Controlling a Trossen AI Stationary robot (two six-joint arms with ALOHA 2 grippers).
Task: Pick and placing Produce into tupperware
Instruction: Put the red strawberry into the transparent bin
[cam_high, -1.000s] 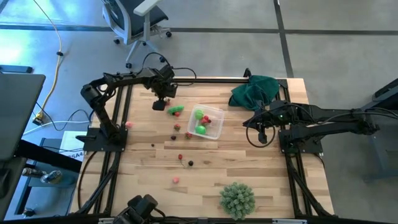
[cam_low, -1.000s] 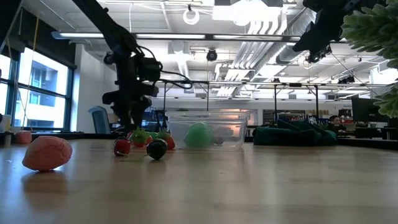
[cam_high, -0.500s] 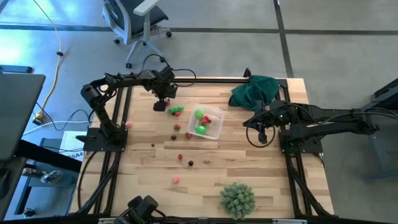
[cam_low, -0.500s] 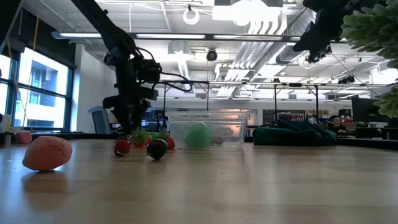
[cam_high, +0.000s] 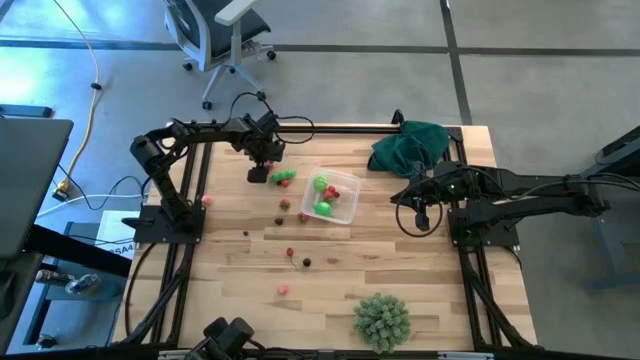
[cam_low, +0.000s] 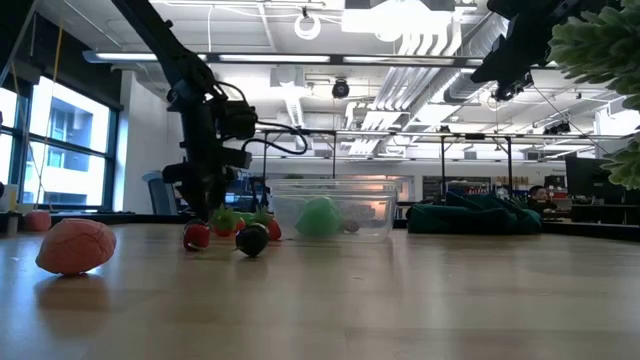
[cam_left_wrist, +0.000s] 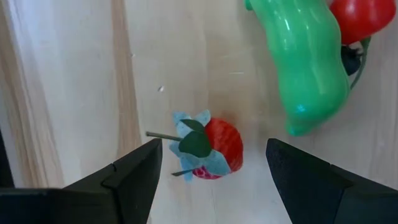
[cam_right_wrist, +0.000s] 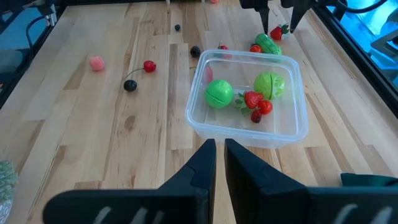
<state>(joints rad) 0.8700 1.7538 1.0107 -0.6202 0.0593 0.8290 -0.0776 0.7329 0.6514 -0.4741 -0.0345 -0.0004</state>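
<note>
Wooden counter (cam_high: 400, 270), slatted, framed by dark rails. Left end effector (cam_left_wrist: 212, 163): released, fingers spread on either side of a strawberry (cam_left_wrist: 211, 150) lying on the counter, not touching it; a green pepper-like piece (cam_left_wrist: 306, 68) lies just beside. Tupperware (cam_high: 350, 207): mid-counter, holding two green pieces and small red ones. Scattered produce (cam_high: 291, 252): loose between both arms. Right end effector (cam_right_wrist: 220, 163): clenched, empty, near the tupperware.

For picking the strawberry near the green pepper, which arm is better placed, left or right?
Left. The left gripper is open right over the strawberry, one finger on each side. The right gripper waits beyond the tupperware, away from it.
</note>
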